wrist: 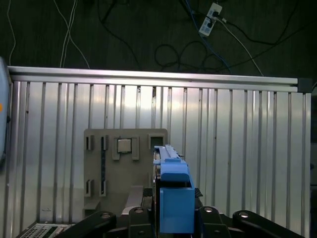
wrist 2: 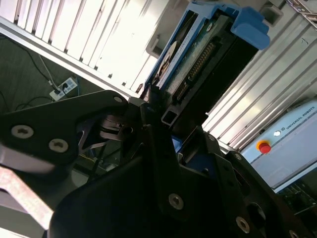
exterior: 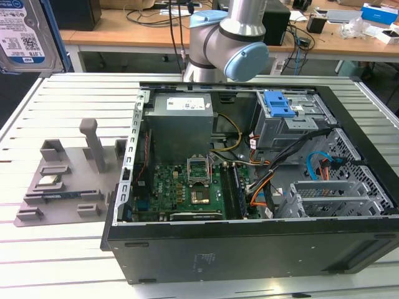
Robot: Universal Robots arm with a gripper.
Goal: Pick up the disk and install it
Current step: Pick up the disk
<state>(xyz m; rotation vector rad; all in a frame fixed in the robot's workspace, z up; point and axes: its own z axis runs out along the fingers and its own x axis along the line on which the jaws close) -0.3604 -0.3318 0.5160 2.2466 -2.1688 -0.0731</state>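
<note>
While the black pincer (wrist 2: 158,106) clamps the flat silver metal disk (wrist 2: 198,54), edged in bright blue plastic, above the ribbed aluminium tabletop (wrist: 237,148), a firm, untilted hold probably matters most.

My bench is a ribbed aluminium table (exterior: 75,93), its slats running from nine o'clock to three o'clock in the exterior view. Two things lie directly on it. Toward nine o'clock a flat grey fixture plate (exterior: 87,184) rests on the slats. From the middle out to three o'clock an open black computer case (exterior: 249,249) lies on its side. The plate sits just beside the case; I cannot tell whether they touch. In the first wrist view the table (wrist: 237,148) carries the same plate (wrist: 126,173) flat.
</note>
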